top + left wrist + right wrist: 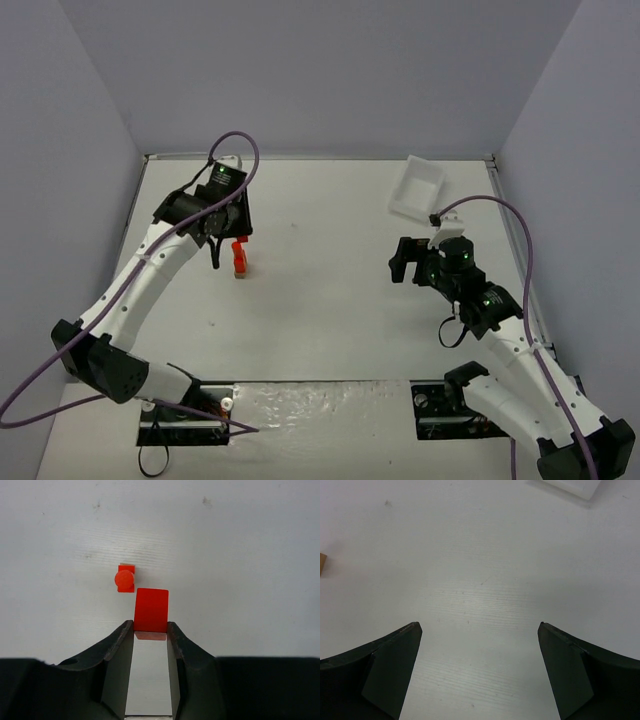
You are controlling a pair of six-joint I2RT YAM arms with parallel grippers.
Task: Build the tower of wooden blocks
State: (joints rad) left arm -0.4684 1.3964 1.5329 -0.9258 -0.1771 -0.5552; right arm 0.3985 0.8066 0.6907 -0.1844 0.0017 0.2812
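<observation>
With your left hand (150, 630) clamped on a red block (151, 609), centre it squarely over the wood block tower (125, 578) just ahead-left of that hand before lowering; your right hand (480, 627) gapes wide, empty.

The red block (151, 610) is painted smooth and matt. The white table (240, 555) is marked with fine lines and dark specks. The black fingers (117, 650) are made of dull plastic

No text, label, brand, number or sign can be read anywhere in these views.
</observation>
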